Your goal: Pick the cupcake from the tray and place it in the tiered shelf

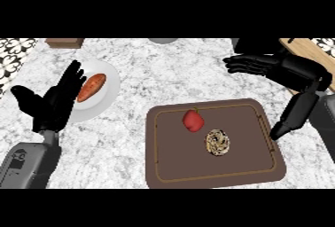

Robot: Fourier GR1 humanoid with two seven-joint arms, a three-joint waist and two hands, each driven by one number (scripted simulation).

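A grey-and-white speckled stone counter [163, 75] fills the head view, with patterned black-and-white tile [14, 48] showing past its far corners. A strip of light wood [307, 51] runs along the upper right, and a small brown block [64, 42] sits at the far left edge beside a grey round object [162, 40] cut off at the top. No writing or labels can be read anywhere.

A dark brown tray [170, 173] with a thin raised rim lies right of centre. On it, the cupcake [218, 142], seen from above as a swirled tan-and-brown disc, sits near the tray's middle, with a red pepper-like item [192, 120] just beside it, toward the far side; the two look apart, though the gap is hard to judge.

On the left a white plate [110, 88] carries an orange sausage-shaped food [91, 87]. The left hand [52, 104] stands over the plate's near edge, fingers straight and spread, holding nothing. The right hand [262, 65] hovers beyond the tray's far right corner, fingers loosely extended toward the left, also holding nothing.
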